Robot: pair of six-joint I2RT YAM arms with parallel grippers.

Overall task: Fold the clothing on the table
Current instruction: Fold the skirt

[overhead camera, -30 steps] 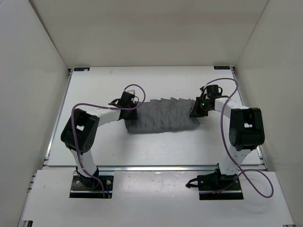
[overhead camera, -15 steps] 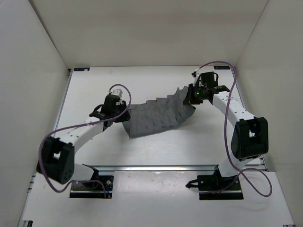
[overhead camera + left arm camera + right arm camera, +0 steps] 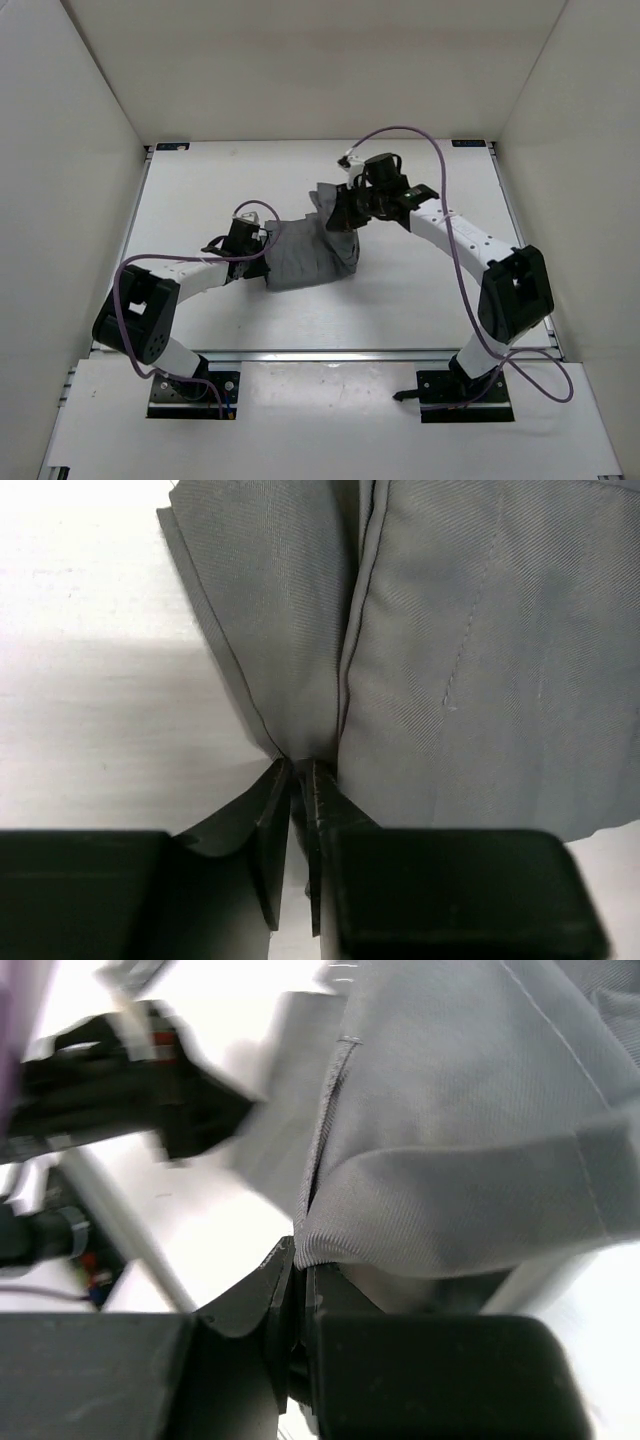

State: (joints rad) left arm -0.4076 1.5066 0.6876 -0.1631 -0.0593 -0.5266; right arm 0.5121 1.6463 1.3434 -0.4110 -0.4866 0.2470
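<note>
**At table centre: a side-to-side fold, half carried over**

Across the overhead view the white table (image 3: pixel 200 310) fills the floor of the cell. The clothing (image 3: pixel 305 255) lies bunched at its middle, a shade toward 9 o'clock. Most of the dark-grey garment rests flat on the surface, but at its 1 o'clock corner a flap is raised off the table and hangs over the rest.

From 4 o'clock the right arm (image 3: pixel 450 225) arches in toward the middle, and from 8 o'clock the left arm (image 3: pixel 190 272) lies low along the surface.

The right gripper (image 3: pixel 345 210) holds the raised flap. Its wrist camera shows the jaws pressed together on a stitched hem. At the garment's 9 o'clock edge the left gripper (image 3: pixel 262 248) sits just above the table. Its fingertips (image 3: pixel 283 780) are nearly closed and pinch a gathered fold of cloth where two layers meet.

My reading is that the fold is mid-way: one side is anchored while the other is carried across toward 9 o'clock. The next move probably calls for taking the lifted hem on over the anchored edge, lowering it so the layers line up, and only then letting go. Slack sagging under the flap could crumple the fold.
</note>
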